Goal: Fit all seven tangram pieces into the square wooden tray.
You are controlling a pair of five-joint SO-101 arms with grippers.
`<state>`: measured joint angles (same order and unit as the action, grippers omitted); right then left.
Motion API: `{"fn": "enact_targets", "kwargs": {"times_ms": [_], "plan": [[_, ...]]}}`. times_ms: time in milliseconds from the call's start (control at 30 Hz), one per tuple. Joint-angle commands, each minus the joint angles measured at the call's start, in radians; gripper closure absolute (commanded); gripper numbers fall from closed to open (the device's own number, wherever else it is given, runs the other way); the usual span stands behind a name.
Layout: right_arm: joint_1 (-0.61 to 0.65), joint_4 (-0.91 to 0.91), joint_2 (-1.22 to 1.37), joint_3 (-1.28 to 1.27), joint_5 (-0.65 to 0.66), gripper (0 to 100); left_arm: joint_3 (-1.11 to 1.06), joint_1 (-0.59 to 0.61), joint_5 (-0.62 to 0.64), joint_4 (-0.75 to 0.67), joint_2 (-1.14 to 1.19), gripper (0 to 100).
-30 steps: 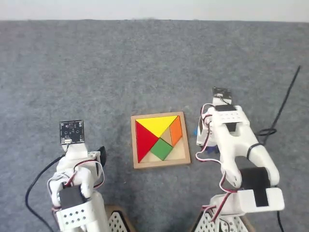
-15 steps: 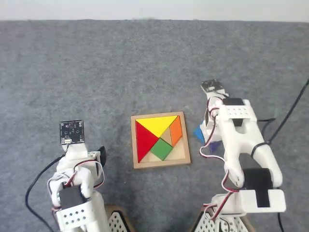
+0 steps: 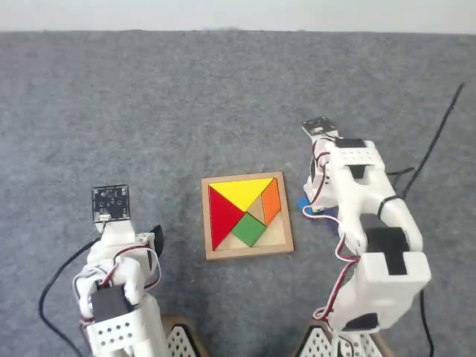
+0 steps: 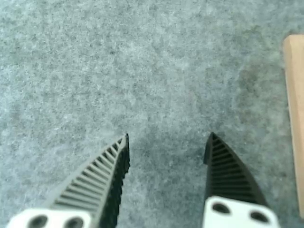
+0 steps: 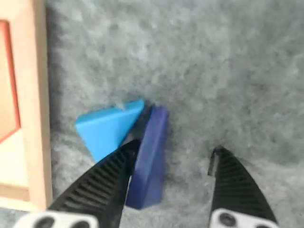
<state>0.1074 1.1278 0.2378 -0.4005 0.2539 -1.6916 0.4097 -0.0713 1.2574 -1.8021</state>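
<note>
From above, my right arm [image 3: 364, 201] covers its own gripper and nearly all of the two loose pieces; just a sliver of blue peeks out at its side, just beside the square wooden tray [image 3: 206, 219]. In the wrist view the light blue triangle [image 5: 108, 127] and the dark blue piece [image 5: 148, 159] lie on the grey mat [image 3: 149, 97] with their tips meeting, next to the tray's rim. One finger hides the lower end of the light blue triangle, so I cannot tell whether it touches it. The tray is cut off at the edge of both wrist views. Inside it sit a yellow triangle [image 3: 242, 192], a red triangle [image 3: 221, 216], a green square [image 3: 248, 229] and an orange piece [image 3: 271, 201]; the tan patch between them could be a piece or bare wood, which I cannot make out.

My right arm is stretched forward along the tray's right side, and my right gripper [image 5: 176, 147] is spread wide, grasping nothing. My left arm [image 3: 115, 275] is folded back near its base, well apart from the tray, with my left gripper [image 4: 168, 135] spread apart over bare mat
</note>
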Motion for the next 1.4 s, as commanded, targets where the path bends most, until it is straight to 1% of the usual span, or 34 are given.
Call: {"fn": "enact_targets", "kwargs": {"times_ms": [0,100,133,267,333,400,467,667,700,767,867,900,933,1000,1133,1300,1367], "plan": [[-0.016,-0.018,0.024,0.018,0.000,77.2,0.008,0.005,0.009,0.005,-0.015,76],[-0.016,-0.016,0.024,0.018,-0.003,77.9,0.008,0.005,0.009,0.005,-0.015,76],[-0.016,-0.012,0.024,0.017,-0.011,80.5,0.008,0.005,0.009,0.005,-0.015,76],[-0.008,0.025,-0.010,0.023,-0.080,99.3,0.008,0.005,0.009,0.005,-0.015,76],[-0.008,0.050,-0.071,0.020,-0.106,97.7,0.008,0.005,0.009,0.005,-0.015,76],[-0.010,0.082,-0.148,0.018,-0.133,99.6,0.008,0.005,0.009,0.005,-0.015,76],[-0.001,0.117,-0.222,0.017,-0.157,99.1,0.008,0.005,0.009,0.005,-0.015,76],[0.077,0.226,-0.386,0.025,-0.259,99.0,0.008,0.005,0.009,0.005,-0.015,76],[0.099,0.232,-0.403,0.025,-0.298,98.9,0.008,0.005,0.009,0.005,-0.015,76],[0.166,0.229,-0.417,0.023,-0.419,98.0,0.008,0.005,0.009,0.005,-0.015,76],[0.288,0.223,-0.395,0.017,-0.646,90.0,0.008,0.005,0.009,0.005,-0.015,76],[0.328,0.220,-0.380,0.017,-0.712,87.7,0.008,0.005,0.009,0.005,-0.015,76],[0.361,0.216,-0.364,0.020,-0.750,86.2,0.008,0.005,0.009,0.005,-0.015,76],[0.403,0.170,-0.346,0.025,-0.776,87.9,0.008,0.005,0.009,0.005,-0.015,76],[0.441,0.056,-0.303,0.012,-0.856,93.9,0.008,0.003,0.009,0.005,-0.015,76],[0.453,0.045,-0.298,-0.006,-0.855,94.0,0.008,0.003,0.009,0.005,-0.015,76],[0.455,0.053,-0.302,-0.006,-0.835,94.2,0.008,0.003,0.009,0.005,-0.015,76]]}}
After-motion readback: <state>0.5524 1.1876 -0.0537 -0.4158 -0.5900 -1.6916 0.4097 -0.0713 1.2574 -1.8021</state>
